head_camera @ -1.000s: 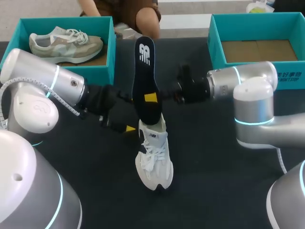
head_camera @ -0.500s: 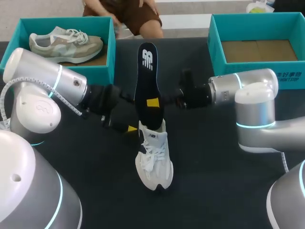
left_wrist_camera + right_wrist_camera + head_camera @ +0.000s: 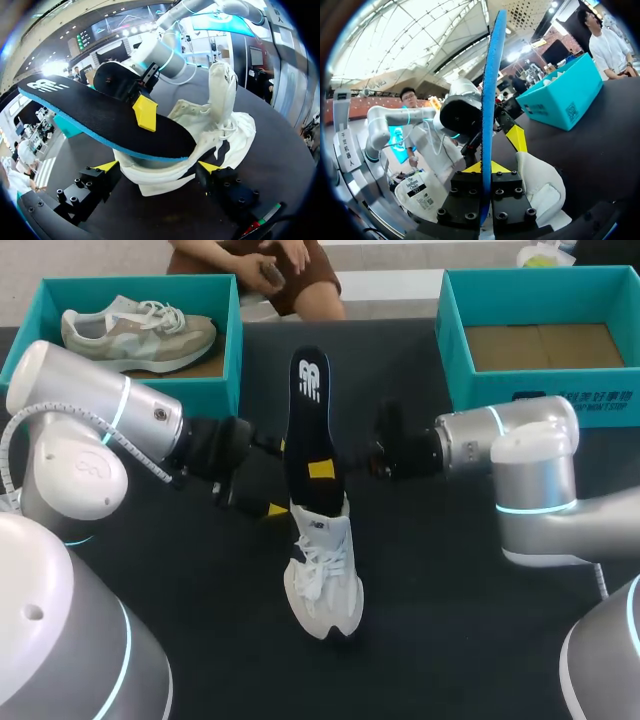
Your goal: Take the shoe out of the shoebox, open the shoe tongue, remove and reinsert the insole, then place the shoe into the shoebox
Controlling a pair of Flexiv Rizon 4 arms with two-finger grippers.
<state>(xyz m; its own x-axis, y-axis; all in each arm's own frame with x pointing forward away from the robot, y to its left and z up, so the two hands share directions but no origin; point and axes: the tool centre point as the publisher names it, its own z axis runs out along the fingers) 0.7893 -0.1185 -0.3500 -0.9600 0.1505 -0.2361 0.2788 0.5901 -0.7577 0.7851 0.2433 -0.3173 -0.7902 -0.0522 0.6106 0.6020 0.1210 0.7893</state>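
A white shoe (image 3: 322, 565) stands on the black table with its toe toward me. A black insole (image 3: 308, 425) with a blue edge rises steeply out of its heel opening. My right gripper (image 3: 322, 470) is shut on the insole's lower half. In the right wrist view the insole (image 3: 490, 95) runs edge-on between the right gripper's fingertips (image 3: 482, 167), above the shoe (image 3: 540, 185). My left gripper (image 3: 159, 167) is open, with the heel of the shoe (image 3: 220, 120) between its fingers under the insole (image 3: 100, 117). In the head view the left gripper (image 3: 278, 480) sits by the heel.
A teal shoebox (image 3: 228, 380) at the back left holds a beige and grey shoe (image 3: 135, 330). A second teal shoebox (image 3: 447, 335) at the back right shows only its cardboard floor. Both arms meet over the table's middle.
My right gripper has brought the insole down and slightly nearer, its lower end sinking toward the shoe's opening. The left gripper and the shoe have stayed put.
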